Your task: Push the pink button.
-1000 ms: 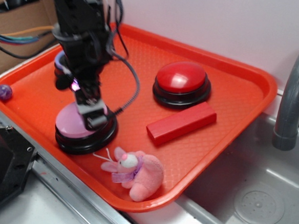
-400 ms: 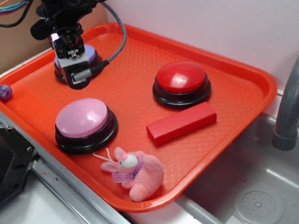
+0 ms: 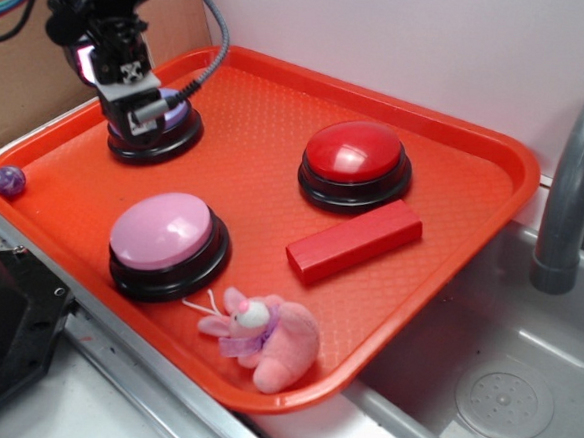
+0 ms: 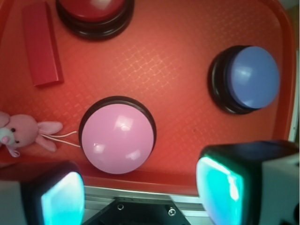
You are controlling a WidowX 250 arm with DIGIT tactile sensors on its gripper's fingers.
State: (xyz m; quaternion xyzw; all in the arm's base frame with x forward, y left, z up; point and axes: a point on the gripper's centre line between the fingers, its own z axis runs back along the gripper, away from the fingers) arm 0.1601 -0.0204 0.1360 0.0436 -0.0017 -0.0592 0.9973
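- Pink button (image 3: 161,231) near tray (image 3: 497,153) front edge: now uncovered, press apparently done.
- Gripper (image 3: 139,108) lifted clear toward back-left corner; jaws apart.

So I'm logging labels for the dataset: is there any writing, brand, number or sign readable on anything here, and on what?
None. The pink button, the blue button, the red button, the red block, the bunny and the tray show no text in either view.
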